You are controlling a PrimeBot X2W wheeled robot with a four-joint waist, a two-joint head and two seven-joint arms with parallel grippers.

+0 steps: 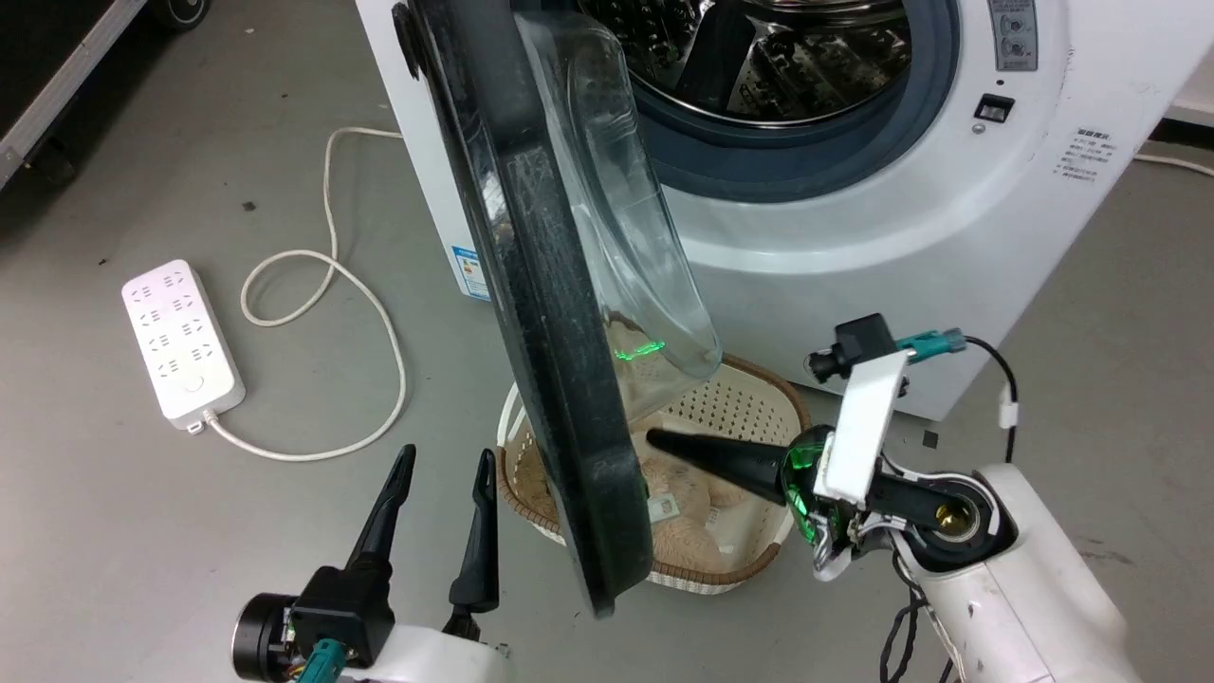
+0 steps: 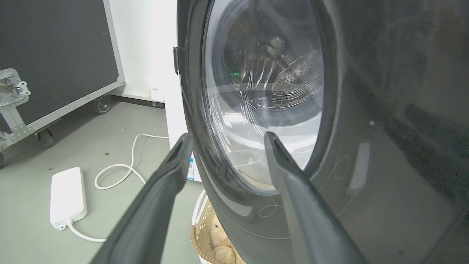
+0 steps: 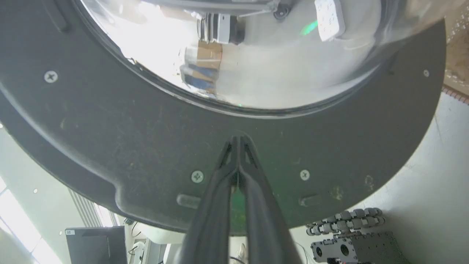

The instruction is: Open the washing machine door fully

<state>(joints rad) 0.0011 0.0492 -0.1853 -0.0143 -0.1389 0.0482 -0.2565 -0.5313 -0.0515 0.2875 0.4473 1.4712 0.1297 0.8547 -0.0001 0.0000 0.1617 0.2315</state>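
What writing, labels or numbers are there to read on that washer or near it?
Nothing here is legible.
Side of the washing machine, blue sticker: too small to read.
Its front, grey label: blurred.
Its front, small print: blurred.

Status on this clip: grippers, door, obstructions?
Left gripper open, outside the washing machine door. Right gripper shut, tips at its inner rim. Door partly open. Basket on floor beneath it.
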